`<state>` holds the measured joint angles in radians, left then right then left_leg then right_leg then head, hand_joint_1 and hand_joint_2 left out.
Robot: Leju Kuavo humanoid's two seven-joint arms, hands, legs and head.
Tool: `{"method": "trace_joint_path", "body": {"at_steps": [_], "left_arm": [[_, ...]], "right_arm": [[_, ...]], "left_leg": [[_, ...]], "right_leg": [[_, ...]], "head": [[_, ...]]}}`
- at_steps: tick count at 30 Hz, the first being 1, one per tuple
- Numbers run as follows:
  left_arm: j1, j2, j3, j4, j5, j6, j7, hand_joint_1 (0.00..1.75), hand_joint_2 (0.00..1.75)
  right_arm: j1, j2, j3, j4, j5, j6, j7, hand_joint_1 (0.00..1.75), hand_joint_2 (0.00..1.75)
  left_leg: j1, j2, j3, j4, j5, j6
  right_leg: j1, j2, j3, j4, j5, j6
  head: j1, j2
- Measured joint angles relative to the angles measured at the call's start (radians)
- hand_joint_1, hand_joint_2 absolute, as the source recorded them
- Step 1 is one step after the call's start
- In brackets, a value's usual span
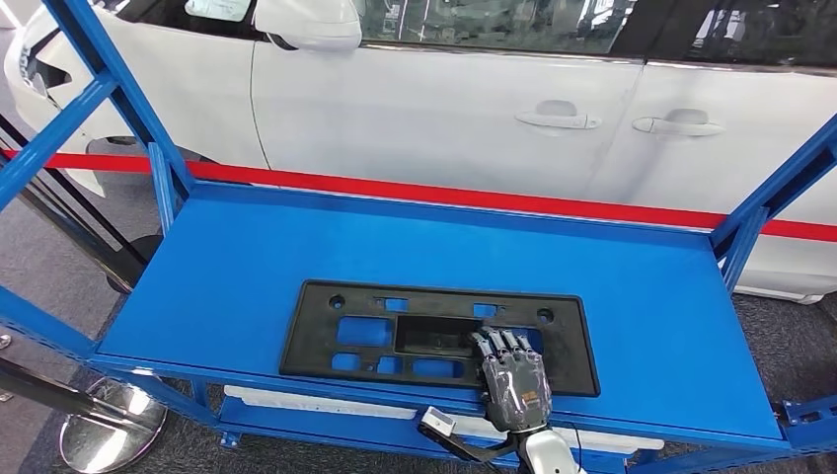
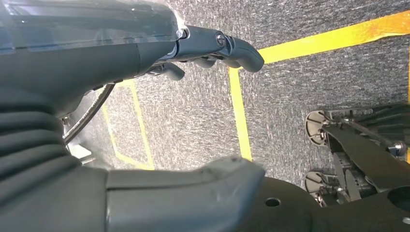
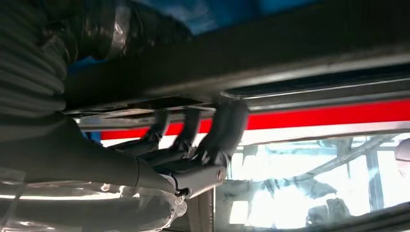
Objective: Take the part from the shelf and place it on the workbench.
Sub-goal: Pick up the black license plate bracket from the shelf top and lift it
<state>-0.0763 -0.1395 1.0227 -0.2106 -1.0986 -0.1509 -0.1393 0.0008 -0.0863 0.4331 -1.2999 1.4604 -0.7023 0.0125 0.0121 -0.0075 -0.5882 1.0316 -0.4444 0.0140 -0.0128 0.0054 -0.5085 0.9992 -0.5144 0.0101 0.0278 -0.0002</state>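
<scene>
The part (image 1: pixel 375 331) is a flat black rectangular plate with several cut-outs, lying on the blue shelf (image 1: pixel 247 247) near its front edge. My right hand (image 1: pixel 513 380) comes in from below and rests on the plate's near right portion, its fingers bent and their tips at the central recess. In the right wrist view the fingers (image 3: pixel 222 130) press against the dark plate (image 3: pixel 290 48); the thumb shows on its other side. My left hand (image 2: pixel 208 46) hangs over the floor with nothing in it, fingers loosely apart.
Blue uprights stand at the shelf's left (image 1: pixel 109 69) and right (image 1: pixel 780 188) ends. A white car (image 1: pixel 444 99) and a red band (image 1: pixel 395 190) lie behind it. A chrome post base (image 1: pixel 109 425) sits at the lower left. Yellow tape (image 2: pixel 239 111) marks the grey carpet.
</scene>
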Motion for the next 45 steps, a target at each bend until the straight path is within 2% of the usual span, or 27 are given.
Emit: {"method": "trace_joint_path", "body": {"at_steps": [19, 25, 31, 41, 45], "left_arm": [[0.0, 0.0, 0.0, 0.0, -0.001, -0.002, -0.005, 0.0, 1.75], [0.001, 0.0, 0.0, 0.0, -0.002, 0.003, -0.016, 0.0, 1.75], [0.001, 0.0, 0.0, 0.0, -0.011, 0.034, -0.055, 0.0, 1.75], [0.0, 0.0, -0.009, 0.0, -0.041, 0.131, -0.123, 0.0, 1.75], [-0.001, 0.002, -0.01, 0.0, -0.035, 0.137, -0.136, 0.0, 1.75]], "right_arm": [[0.004, 0.0, -0.031, -0.002, 0.004, 0.0, -0.024, 1.75, 1.75], [0.018, 0.006, -0.044, -0.026, -0.024, 0.0, -0.069, 1.75, 1.75], [0.061, 0.045, -0.068, -0.129, -0.143, -0.001, -0.168, 1.75, 1.75], [0.116, 0.062, -0.063, -0.325, -0.223, -0.001, -0.195, 1.75, 1.75], [0.134, 0.062, -0.057, -0.395, -0.224, -0.001, -0.195, 1.75, 1.75]], "left_leg": [[0.0, 0.0, 0.0, 0.0, 0.0, 0.0], [0.0, 0.0, 0.0, 0.0, 0.0, 0.0], [0.0, 0.0, 0.0, 0.0, -0.001, -0.001], [0.0, 0.0, -0.001, 0.0, -0.001, -0.002], [0.0, 0.0, -0.001, 0.0, -0.002, -0.002]], "right_leg": [[0.0, 0.0, 0.0, 0.0, 0.0, 0.0], [0.0, 0.0, 0.0, 0.0, 0.0, 0.0], [0.0, 0.0, 0.0, 0.0, -0.001, 0.0], [0.0, 0.0, -0.001, 0.0, -0.002, 0.0], [0.0, 0.0, -0.001, 0.0, -0.002, 0.0]], "head": [[0.0, 0.0], [0.0, 0.0], [0.0, 0.0], [0.0, 0.0], [0.0, 0.0]]}}
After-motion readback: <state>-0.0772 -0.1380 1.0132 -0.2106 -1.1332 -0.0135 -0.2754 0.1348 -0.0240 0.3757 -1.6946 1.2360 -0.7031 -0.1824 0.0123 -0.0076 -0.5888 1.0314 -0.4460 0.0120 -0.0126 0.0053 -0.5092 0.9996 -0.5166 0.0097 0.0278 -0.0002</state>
